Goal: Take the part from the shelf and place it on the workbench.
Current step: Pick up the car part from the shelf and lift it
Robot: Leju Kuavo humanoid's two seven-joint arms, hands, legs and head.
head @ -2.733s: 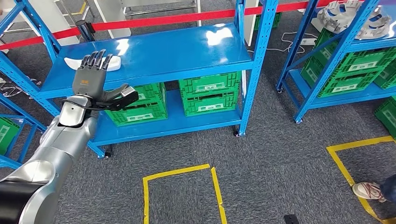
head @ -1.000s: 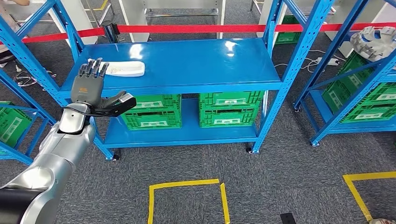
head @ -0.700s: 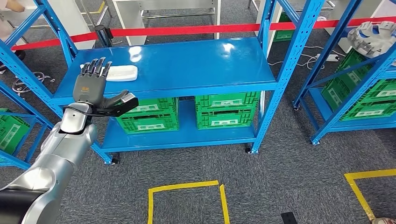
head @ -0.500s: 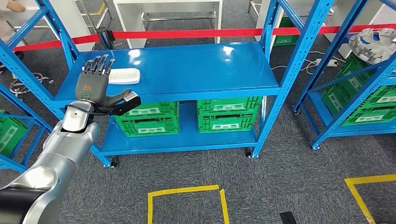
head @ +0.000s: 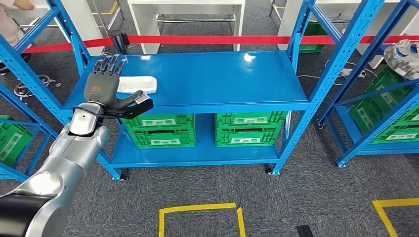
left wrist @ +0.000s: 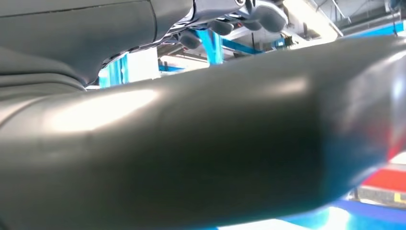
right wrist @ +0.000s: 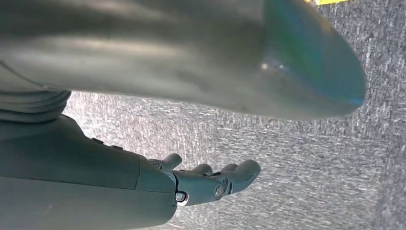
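Observation:
A flat white part (head: pixel 139 84) lies on the top board of the blue shelf (head: pixel 217 79), toward its left end. My left hand (head: pixel 106 89) is raised in front of the shelf's left edge, fingers spread upward and thumb out to the side, holding nothing. Its palm overlaps the part's left end in the head view; I cannot tell whether the two touch. In the right wrist view my right hand (right wrist: pixel 201 179) hangs over grey carpet with its fingers loosely apart and nothing in them.
Green crates (head: pixel 247 128) fill the shelf's lower board. A red barrier tape (head: pixel 207 39) runs behind the shelf. Another blue rack (head: pixel 380 94) with green crates stands at the right, one more at the far left. Yellow tape (head: pixel 197 207) marks a square on the carpet.
The camera has moved and the shelf has shifted in the picture. My left hand now shows further to the left of the white part, its fingers still spread.

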